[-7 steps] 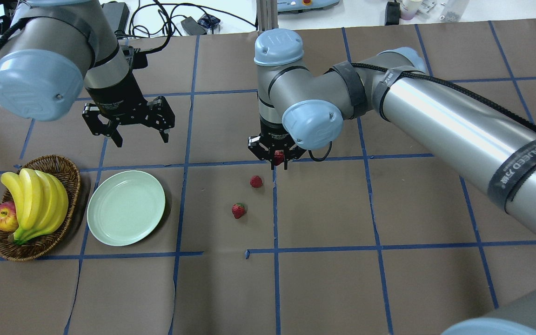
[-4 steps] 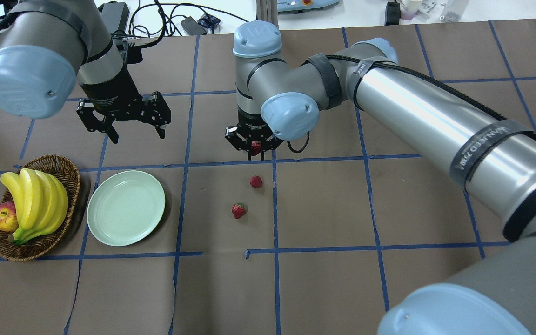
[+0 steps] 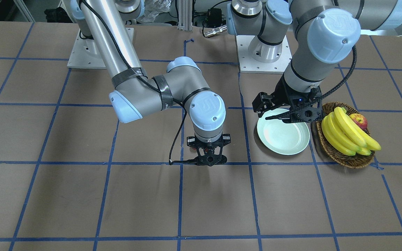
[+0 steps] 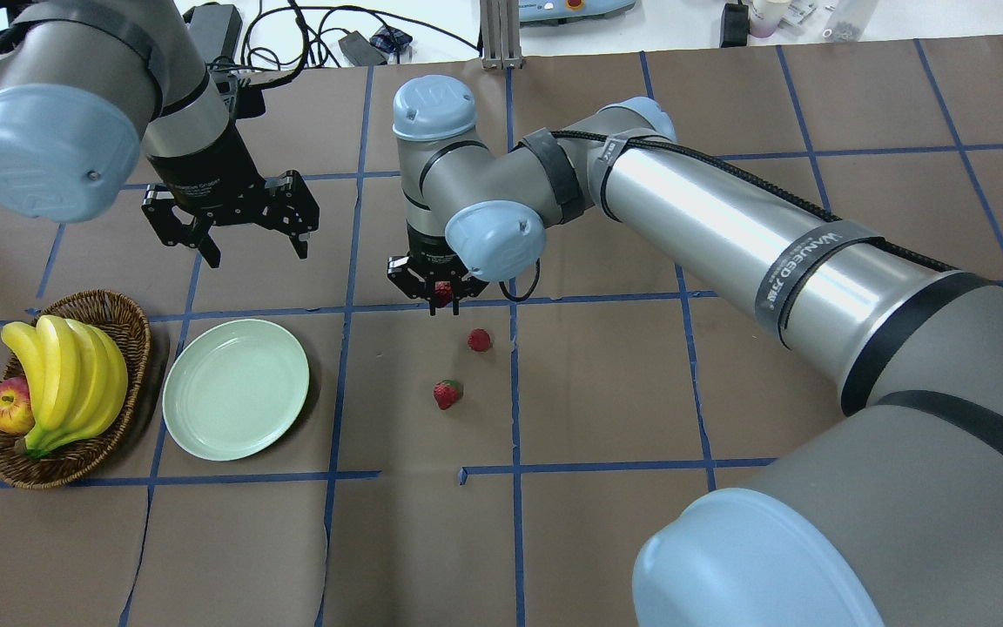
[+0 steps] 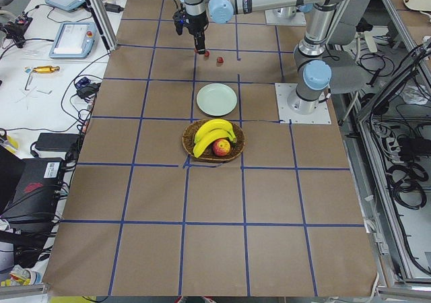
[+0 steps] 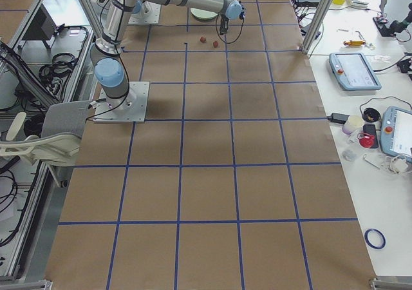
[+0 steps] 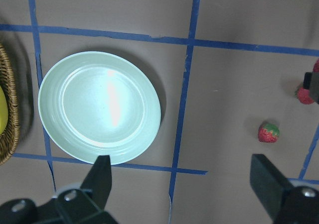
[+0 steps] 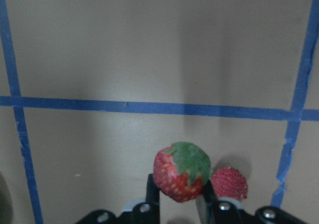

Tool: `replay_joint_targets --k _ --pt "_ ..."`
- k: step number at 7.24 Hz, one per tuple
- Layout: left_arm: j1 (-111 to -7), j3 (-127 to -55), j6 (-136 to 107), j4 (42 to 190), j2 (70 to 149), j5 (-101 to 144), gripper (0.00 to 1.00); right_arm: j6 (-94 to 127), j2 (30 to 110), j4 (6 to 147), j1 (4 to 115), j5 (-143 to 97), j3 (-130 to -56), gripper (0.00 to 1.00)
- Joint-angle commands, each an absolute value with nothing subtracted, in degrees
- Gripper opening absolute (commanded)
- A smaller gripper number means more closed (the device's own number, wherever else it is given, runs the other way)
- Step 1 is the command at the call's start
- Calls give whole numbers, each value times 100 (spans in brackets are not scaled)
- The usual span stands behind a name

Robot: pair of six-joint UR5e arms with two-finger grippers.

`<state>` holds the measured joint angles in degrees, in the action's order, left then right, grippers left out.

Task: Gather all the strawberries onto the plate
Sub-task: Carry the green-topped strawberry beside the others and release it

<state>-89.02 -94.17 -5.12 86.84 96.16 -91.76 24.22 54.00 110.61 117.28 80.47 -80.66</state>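
"UR" on blue joint cap (image 3: pixel 208 105); roughly "MANJEED" on right arm's black strap (image 4: pixel 809 261)

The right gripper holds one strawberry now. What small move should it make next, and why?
Probably carry the strawberry sideways toward the plate, on the robot's left. The right gripper is shut on it, the plate is empty, and two other strawberries lie on the table.

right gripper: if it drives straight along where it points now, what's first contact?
Probably bare table paper by the blue tape line, the held strawberry touching first under the right gripper. A loose strawberry lies close alongside; depth unclear.
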Motion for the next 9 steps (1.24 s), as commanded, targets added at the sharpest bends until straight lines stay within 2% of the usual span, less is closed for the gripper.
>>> replay_joint_targets --k 1,2,4,5,7,8,9 --pt "-8903 -9422 -519 8692 9615 -9176 100 2365 5265 11074 11830 8007 -8068 3" --pt "-8903 -9422 -519 8684 9624 -9176 100 2356 5230 11074 11830 7929 -8086 9" --pt "-8903 -9422 -519 8684 9624 -9176 100 2338 5221 11066 11830 7875 -8121 45" --pt "-8903 -9422 -519 8684 9624 -9176 100 2260 5229 11065 11830 7823 -8217 56" --pt "-8903 -9439 -519 8684 9624 -9167 100 2171 5238 11057 11839 7813 -8314 58" --pt "-8903 -9448 -519 8684 9624 -9176 100 2153 5282 11057 11839 7822 -8306 64" --pt "-8903 -9440 -510 8684 9624 -9176 100 2162 5500 10970 11839 7892 -8306 84"
